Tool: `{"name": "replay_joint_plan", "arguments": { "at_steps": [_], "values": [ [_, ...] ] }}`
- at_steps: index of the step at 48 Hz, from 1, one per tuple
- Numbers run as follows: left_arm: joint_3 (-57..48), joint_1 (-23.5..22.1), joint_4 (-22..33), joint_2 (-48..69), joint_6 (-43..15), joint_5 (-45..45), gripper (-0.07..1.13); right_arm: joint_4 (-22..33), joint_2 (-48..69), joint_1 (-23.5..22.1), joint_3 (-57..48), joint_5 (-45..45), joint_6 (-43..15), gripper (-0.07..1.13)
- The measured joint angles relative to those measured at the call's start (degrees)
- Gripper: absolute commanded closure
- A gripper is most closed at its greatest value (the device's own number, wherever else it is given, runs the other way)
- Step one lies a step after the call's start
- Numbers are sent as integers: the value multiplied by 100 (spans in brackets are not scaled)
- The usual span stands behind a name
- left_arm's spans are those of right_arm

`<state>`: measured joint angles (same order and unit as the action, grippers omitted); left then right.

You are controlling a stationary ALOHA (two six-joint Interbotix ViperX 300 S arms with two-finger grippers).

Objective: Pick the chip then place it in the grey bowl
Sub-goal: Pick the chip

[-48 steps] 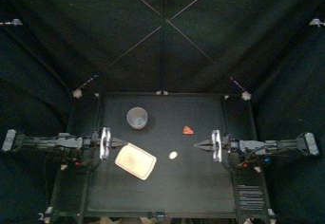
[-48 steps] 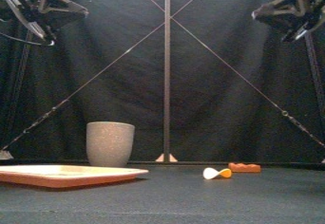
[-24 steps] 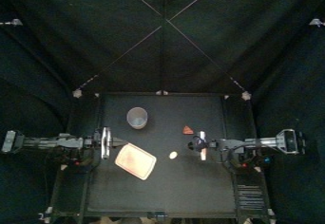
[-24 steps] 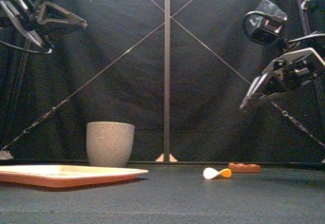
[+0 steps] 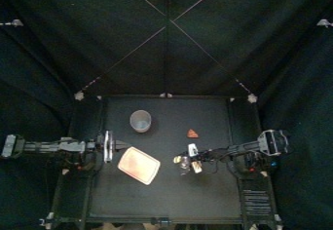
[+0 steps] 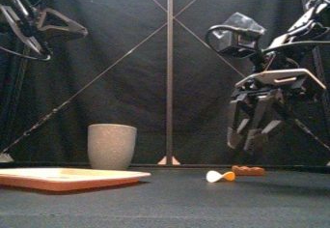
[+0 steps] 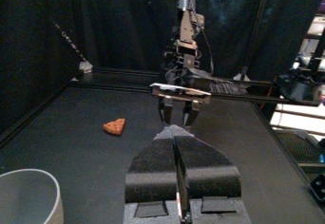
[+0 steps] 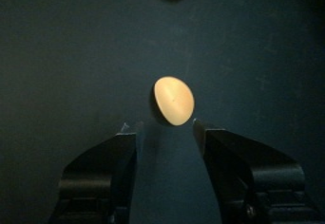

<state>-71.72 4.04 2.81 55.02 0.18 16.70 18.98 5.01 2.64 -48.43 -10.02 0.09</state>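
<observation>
I am hanging my right end effector [image 6: 250,145] above the bench [image 5: 196,195], jaws spread wide and gripping nothing. The chip [image 8: 174,101], which I am taking the yellow oval to be, is lying flat on the bench just off the tray's [image 5: 135,166] right corner. It is below my tips and a little toward the left.

Through my wrist camera it is sitting centred ahead of the gap between my jaws. Its long axis is running along my line of reach with a slight tilt, so the jaws are facing its narrow width. Both ends are looking rounded there. I am judging that the grasp needs a drop with a small reach forward.

The bowl [image 5: 140,122] is standing back-left of the chip. A red triangle [image 5: 194,134] is lying toward the back, near my wrist. My left end effector [image 7: 176,133], clenched on nothing, is resting at the left edge, farther off.
</observation>
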Motion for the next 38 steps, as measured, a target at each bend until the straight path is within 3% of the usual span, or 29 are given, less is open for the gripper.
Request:
{"name": "replay_joint_plan", "arguments": {
  "at_steps": [11,38],
  "values": [
    [-70,35,44,0,0,-9,103,431,-589,123,589,-1081,-53,23],
    [-202,70,176,9,0,-9,103,396,-1187,237,1037,-949,-62,40]
  ]
}}
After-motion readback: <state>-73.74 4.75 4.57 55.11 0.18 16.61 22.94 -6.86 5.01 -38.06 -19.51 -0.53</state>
